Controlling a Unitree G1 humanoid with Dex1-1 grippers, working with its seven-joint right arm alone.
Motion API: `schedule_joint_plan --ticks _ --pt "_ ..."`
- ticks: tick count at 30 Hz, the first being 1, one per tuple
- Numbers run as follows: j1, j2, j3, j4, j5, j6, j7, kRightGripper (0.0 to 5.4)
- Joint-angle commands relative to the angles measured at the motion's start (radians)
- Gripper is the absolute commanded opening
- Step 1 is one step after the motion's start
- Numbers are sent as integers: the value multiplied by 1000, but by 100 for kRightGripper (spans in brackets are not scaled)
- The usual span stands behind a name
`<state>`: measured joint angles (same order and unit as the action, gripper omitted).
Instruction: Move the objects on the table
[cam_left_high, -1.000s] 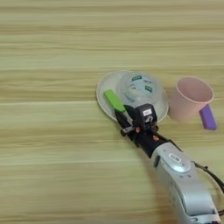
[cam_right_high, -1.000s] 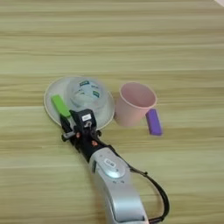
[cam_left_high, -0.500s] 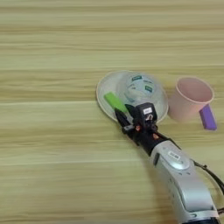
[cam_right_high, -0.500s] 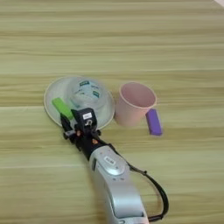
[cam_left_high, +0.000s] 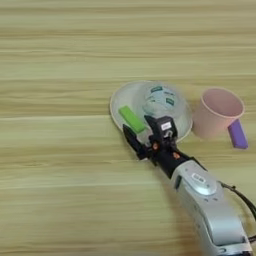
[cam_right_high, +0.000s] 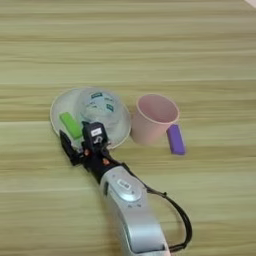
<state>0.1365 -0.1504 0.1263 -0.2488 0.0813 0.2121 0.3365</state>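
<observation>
The plate (cam_left_high: 122, 97) lies just right of centre on the wooden surface (cam_left_high: 55, 60). On it sit the tape roll (cam_left_high: 161, 100) (clear, with a green-white label) and, to its left, the green block (cam_left_high: 131, 118). The pincer (cam_left_high: 141, 134) is over the plate's lower rim, its two black fingers spread, one at the block's lower end, the other to its right; whether either touches it I cannot tell. The pink cup (cam_right_high: 152, 118) stands just right of the plate, and the purple block (cam_right_high: 175, 139) lies at its right.
</observation>
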Motion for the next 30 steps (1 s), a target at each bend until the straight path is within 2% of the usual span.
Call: schedule_joint_plan --ticks 1,6,9,13,16,20,24,26,28,30 --pt "-21 -20 31 -130 -11 -8 9 406" --pt "-24 -12 59 -163 -16 2 12 467" --pt "-54 0 61 -170 -15 13 1 498" --pt "-166 32 22 -179 -8 41 -39 536" --pt "-254 39 1 -186 -21 85 -70 536" --pt "-373 17 -26 -202 -86 137 -121 536" --pt "-473 1 -60 -215 -92 213 -131 536" --pt "-534 20 -97 -215 -58 261 -145 536" --pt "-557 37 -122 -204 -41 291 -163 536" --pt "-543 40 -128 -199 -46 298 -176 536"
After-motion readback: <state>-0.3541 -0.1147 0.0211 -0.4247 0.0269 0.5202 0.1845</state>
